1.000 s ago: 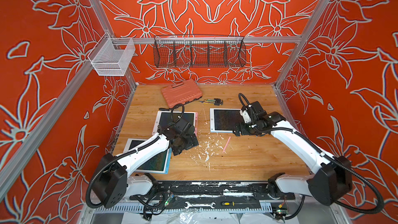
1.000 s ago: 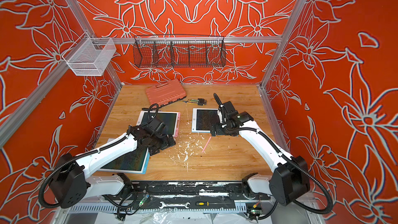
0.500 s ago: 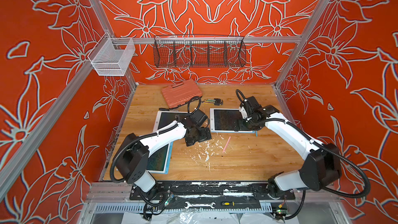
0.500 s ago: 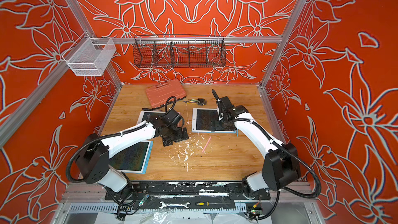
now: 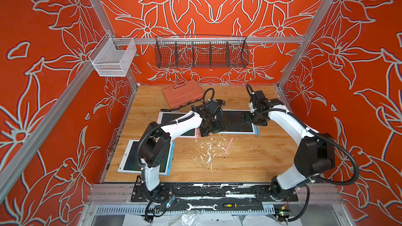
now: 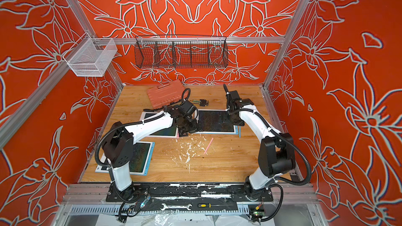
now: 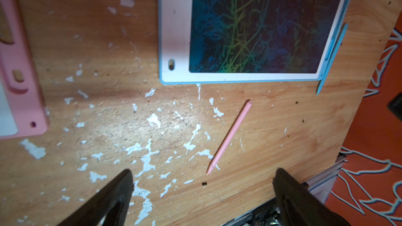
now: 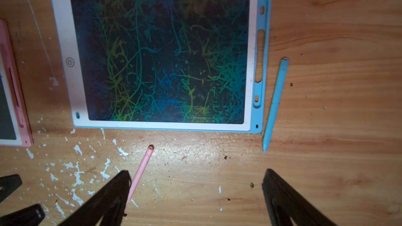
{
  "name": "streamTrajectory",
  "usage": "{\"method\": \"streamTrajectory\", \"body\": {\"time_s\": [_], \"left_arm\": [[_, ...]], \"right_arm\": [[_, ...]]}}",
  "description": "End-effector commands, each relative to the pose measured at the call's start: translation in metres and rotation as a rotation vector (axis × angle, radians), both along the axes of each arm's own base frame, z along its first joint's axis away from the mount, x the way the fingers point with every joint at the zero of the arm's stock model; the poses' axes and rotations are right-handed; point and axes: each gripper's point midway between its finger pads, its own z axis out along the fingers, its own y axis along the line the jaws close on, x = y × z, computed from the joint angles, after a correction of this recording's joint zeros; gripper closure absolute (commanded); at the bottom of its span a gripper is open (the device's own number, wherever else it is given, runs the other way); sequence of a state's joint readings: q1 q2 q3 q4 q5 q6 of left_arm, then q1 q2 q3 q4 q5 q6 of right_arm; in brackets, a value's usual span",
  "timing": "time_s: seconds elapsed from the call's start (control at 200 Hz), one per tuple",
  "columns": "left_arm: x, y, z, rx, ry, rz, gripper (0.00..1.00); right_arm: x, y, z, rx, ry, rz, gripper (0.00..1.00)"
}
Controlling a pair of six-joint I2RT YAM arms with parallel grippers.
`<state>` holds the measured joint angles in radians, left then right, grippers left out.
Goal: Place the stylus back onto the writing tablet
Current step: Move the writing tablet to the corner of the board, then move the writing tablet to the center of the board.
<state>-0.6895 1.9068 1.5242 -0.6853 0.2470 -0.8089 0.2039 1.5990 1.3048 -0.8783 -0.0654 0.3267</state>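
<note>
Blue-framed writing tablet (image 8: 159, 51) lies flat on the wooden table (image 5: 250, 161), mid-far. Left end effector (image 7: 202, 172) over its left edge and right end effector (image 8: 195, 172) over its right edge both stand wide, holding nothing. Blue stylus (image 8: 275, 103) lies on the table just right of the tablet; pink stylus (image 7: 229, 135) lies nearer, apart, among white flecks (image 7: 148, 161).

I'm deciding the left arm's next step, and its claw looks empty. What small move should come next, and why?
Probably ease the open left claw right and away over the blue-framed tablet's left edge. The tablet lies flat on the wooden table, its left edge right by the claw, and the claw holds nothing yet.
</note>
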Motion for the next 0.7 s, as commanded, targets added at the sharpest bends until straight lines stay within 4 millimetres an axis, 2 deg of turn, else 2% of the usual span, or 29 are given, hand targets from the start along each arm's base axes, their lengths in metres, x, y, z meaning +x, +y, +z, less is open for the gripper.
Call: {"method": "streamTrajectory", "body": {"time_s": [0.0,0.135,0.385,0.696], "left_arm": [[0.001,-0.006,0.0,0.016,0.015,-0.035,0.02],[0.012,-0.015,0.003,0.027,0.011,-0.059,0.03],[0.029,-0.027,-0.008,0.021,0.037,-0.081,0.03],[0.053,-0.026,-0.019,-0.002,0.041,-0.071,0.03]], "right_arm": [[0.01,-0.012,0.003,0.025,0.003,-0.065,0.03],[0.02,-0.029,-0.001,0.047,0.009,-0.125,0.03],[0.039,-0.054,-0.012,0.087,0.021,-0.221,0.03],[0.057,-0.074,-0.021,0.087,0.033,-0.268,0.04]]}}
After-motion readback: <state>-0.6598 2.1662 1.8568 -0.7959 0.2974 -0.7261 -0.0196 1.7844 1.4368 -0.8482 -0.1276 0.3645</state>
